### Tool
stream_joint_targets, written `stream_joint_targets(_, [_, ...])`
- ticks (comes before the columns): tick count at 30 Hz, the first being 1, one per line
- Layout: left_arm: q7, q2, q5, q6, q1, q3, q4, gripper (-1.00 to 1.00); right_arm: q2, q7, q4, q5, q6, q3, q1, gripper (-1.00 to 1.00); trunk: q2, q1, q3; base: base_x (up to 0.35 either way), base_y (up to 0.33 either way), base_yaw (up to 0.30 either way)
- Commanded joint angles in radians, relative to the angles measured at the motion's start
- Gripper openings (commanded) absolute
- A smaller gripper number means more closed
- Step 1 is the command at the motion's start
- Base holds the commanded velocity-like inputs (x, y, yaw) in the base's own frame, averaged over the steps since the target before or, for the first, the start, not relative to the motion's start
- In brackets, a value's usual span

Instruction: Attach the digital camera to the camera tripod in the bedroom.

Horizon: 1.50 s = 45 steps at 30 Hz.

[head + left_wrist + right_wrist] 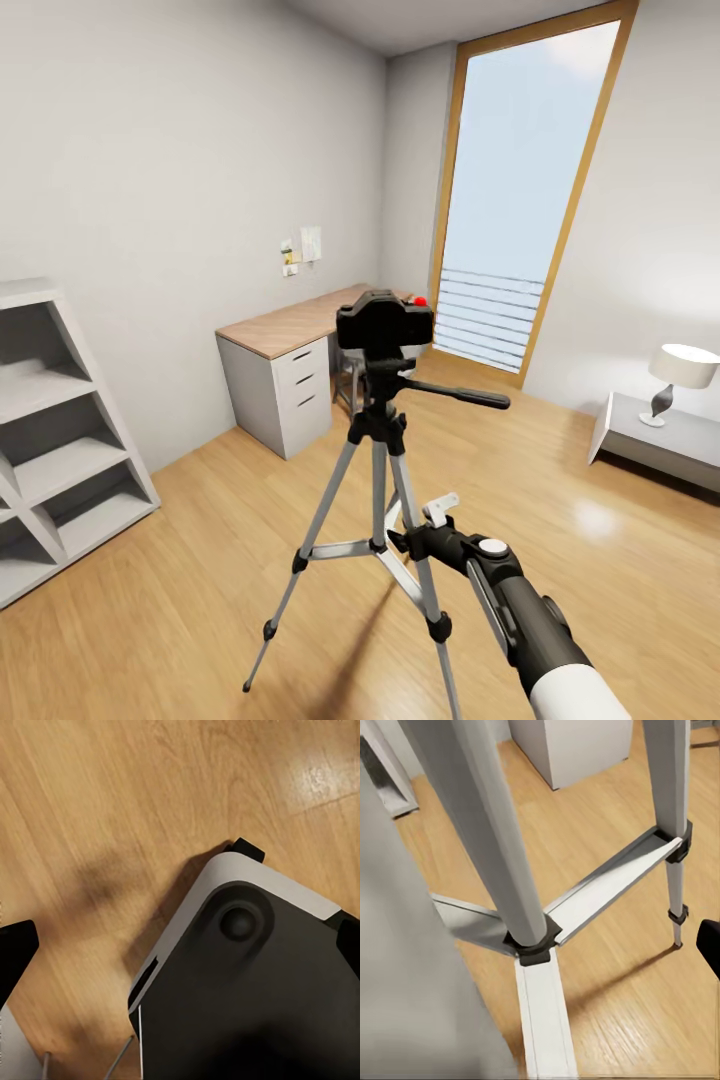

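Note:
The camera tripod (380, 450) stands on the wooden floor in the middle of the head view, legs spread, with its black pan handle pointing right. The black digital camera (384, 322) sits on top of the tripod's head. My right gripper (420, 522) hovers low beside the tripod's centre column, level with the leg braces, open and holding nothing. The right wrist view looks closely at the brace hub (536, 937) and the silver legs, with one black fingertip (709, 945) at the edge. My left gripper (180, 945) points down at the floor, open and empty.
A wooden-topped desk (290, 330) with white drawers stands against the left wall behind the tripod. Grey shelves (60, 440) are at the left. A tall window (520, 200) is at the back, and a low table with a lamp (680, 375) at the right. My own base (247, 997) lies under the left gripper.

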Motion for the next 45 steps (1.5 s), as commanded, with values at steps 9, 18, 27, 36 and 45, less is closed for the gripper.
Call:
stream_joint_targets(9, [0.006, 0.001, 0.007, -0.002, -0.001, -0.008, -0.003, 1.0, 0.009, -0.043, -0.009, 0.026, -0.026, 0.002, 0.0, 1.0, -0.001, 0.0, -0.001, 0.0, 0.0, 0.0])
stream_joint_targets(18, [0.006, 0.001, 0.007, -0.002, -0.001, -0.008, -0.003, 1.0, 0.002, -0.075, -0.01, 0.029, -0.031, 0.003, 0.001, 1.0, -0.001, 0.0, -0.001, 0.0, 0.0, 0.0])
stream_joint_targets(27, [0.006, 0.001, 0.007, -0.002, -0.001, -0.008, -0.003, 1.0, 0.001, -0.077, -0.01, 0.026, -0.032, 0.003, 0.001, 1.0, -0.001, 0.0, -0.001, 0.0, 0.0, 0.0])
stream_joint_targets(36, [0.006, 0.001, 0.007, -0.002, -0.001, -0.008, -0.002, 1.0, 0.003, -0.079, -0.008, 0.02, -0.032, 0.005, 0.001, 1.0, -0.001, 0.0, -0.001, 0.0, 0.0, 0.0])
stream_joint_targets(45, [0.006, 0.001, 0.007, -0.002, -0.001, -0.008, -0.003, 1.0, 0.003, -0.079, -0.007, 0.021, -0.032, 0.005, 0.001, 1.0, -0.001, 0.0, -0.001, 0.0, 0.0, 0.0])
